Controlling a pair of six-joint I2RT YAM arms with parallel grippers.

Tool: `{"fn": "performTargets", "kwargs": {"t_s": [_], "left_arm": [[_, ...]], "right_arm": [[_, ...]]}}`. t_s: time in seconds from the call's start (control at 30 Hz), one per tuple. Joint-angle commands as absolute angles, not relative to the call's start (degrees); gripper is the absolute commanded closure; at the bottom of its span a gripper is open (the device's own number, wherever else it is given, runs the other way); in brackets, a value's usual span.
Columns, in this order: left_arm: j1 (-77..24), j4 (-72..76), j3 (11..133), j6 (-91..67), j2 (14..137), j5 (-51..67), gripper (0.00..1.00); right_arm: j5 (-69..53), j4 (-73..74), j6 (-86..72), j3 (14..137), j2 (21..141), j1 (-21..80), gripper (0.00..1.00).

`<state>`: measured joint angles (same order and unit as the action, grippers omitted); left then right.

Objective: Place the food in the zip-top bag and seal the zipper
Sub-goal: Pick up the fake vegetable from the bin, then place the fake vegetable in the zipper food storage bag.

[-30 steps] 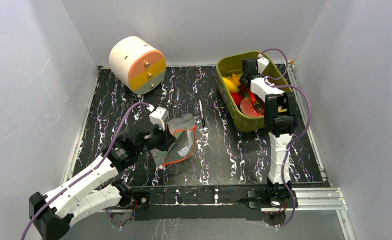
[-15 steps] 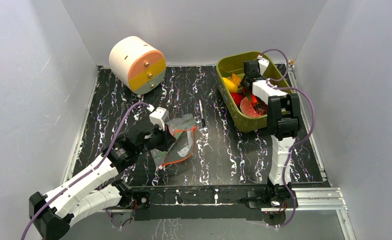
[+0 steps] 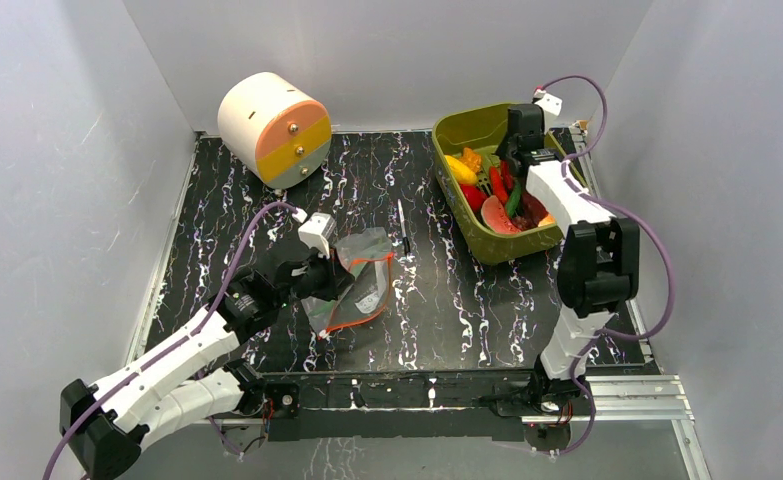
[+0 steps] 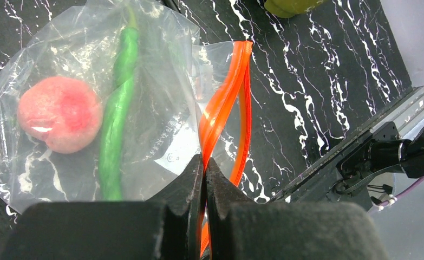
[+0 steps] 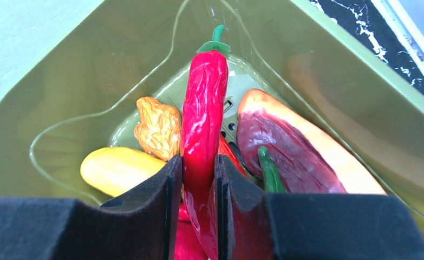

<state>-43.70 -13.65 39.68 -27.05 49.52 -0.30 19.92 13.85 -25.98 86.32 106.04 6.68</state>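
Surface (image 3: 447, 300): black w/ white marble veins. Bag (image 4: 161, 130) clear, zipper (image 4: 226, 92) orange-red, rising from black left fingers (image 4: 188, 189). Left of those fingers, in bag: pink-red peach (image 4: 60, 114), green pepper (image 4: 117, 108). Btwn black right fingers (image 5: 169, 200): glossy red chili (image 5: 204, 114), green stem. Left of them: yellow piece (image 5: 117, 170), orange piece (image 5: 158, 127). Tub (image 5: 334, 65) olive-green.

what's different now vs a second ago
The right gripper lifted toward the far end of the tub, its elbow swinging right; it is clamped on the red chili. The left gripper stays pinched on the zipper of the bag; it and the pen have not moved.
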Motion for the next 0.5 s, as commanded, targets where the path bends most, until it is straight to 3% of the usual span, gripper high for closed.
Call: {"fn": "performTargets", "kwargs": {"t_s": [0.0, 0.47], "left_arm": [[-43.86, -11.82, 42.27, -29.51, 49.81, -1.07, 1.00], [-43.85, -13.60, 45.48, -30.97, 51.40, -6.50, 1.00]], "right_arm": [[19.20, 16.69, -24.43, 84.59, 100.23, 6.48, 0.86], [-3.11, 21.11, -29.90, 73.02, 80.44, 6.95, 0.85]]}}
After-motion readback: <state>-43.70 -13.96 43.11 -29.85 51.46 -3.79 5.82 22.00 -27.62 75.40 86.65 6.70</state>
